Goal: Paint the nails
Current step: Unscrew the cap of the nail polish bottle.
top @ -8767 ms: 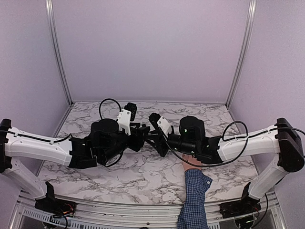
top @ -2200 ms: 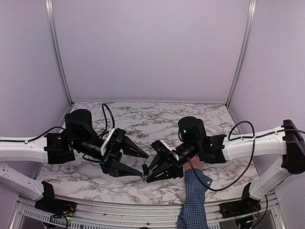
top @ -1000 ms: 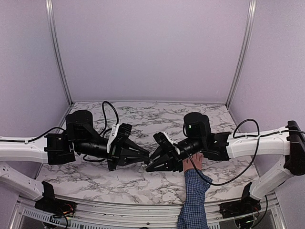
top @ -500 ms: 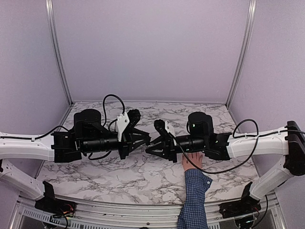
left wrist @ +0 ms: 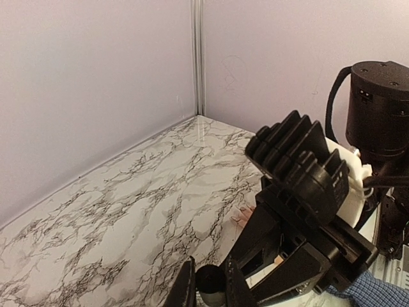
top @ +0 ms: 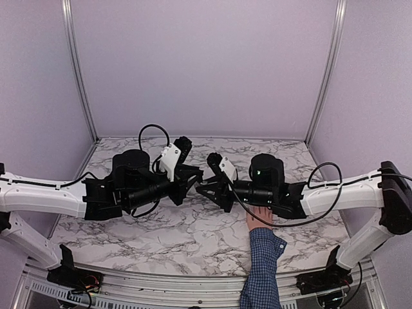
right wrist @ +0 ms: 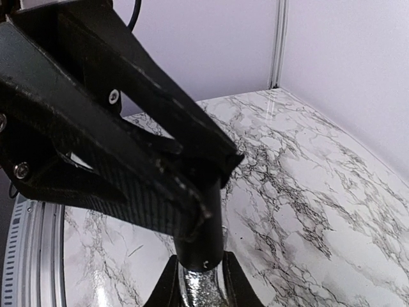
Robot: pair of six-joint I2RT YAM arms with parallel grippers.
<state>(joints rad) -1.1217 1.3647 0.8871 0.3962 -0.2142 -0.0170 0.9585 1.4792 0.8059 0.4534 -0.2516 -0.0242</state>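
Gripping dark cap [left wrist: 210, 279], left gripper [top: 192, 183] faces right gripper [top: 205, 187] clamped on glittery bottle [right wrist: 202, 286] mid-frame; twist with axes aligned; human hand [top: 260, 216] flat, lower right

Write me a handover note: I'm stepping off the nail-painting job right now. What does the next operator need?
Claws: left claw shut on the dark cap; right claw shut on the glittery bottle, held between the arms.
Cap sits on the bottle, brush not out.
Person's hand rests on the marble table under the right arm.
Its nails are too small to judge; no painting evident.
To do: uncap, paint nails.
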